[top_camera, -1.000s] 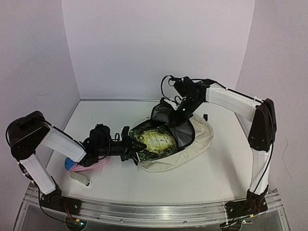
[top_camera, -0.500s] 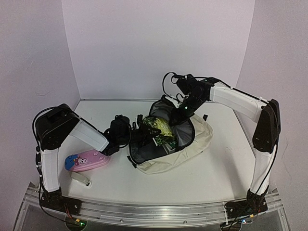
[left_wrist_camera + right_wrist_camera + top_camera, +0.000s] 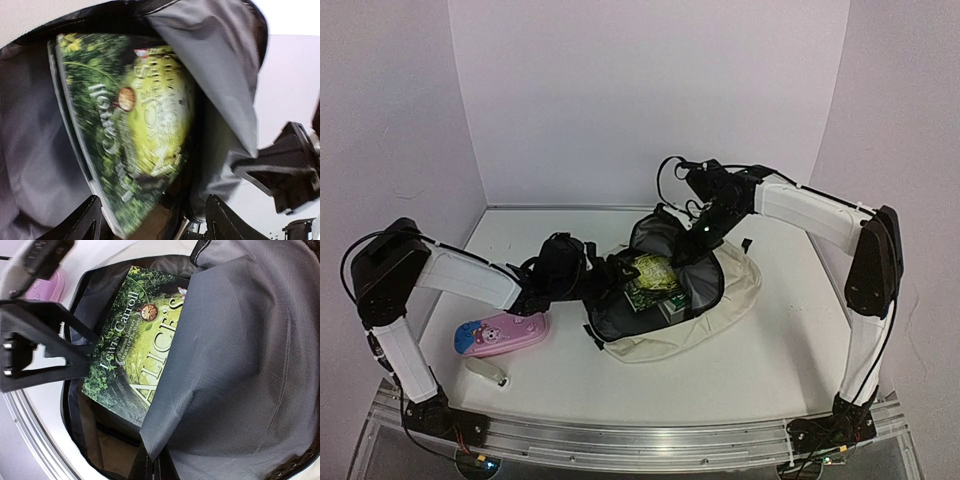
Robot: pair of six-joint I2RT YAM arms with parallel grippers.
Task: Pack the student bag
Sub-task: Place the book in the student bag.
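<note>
The student bag (image 3: 725, 300) lies open on the worktop (image 3: 790, 350), right of centre, with a green book (image 3: 653, 278) inside its grey-lined mouth. The right gripper (image 3: 150, 462) is clenched on the bag's upper flap — lifting it. The left gripper (image 3: 154, 212) is released, its fingers spread by the book's near corner — a pink pencil case (image 3: 500, 335) lies beside that arm.

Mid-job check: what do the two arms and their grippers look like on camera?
The left arm and right arm have white link shells and bulky black joints. Thin black cables loop beside the right arm's wrist. The left gripper and right gripper are black, each with two angular fingers.
</note>
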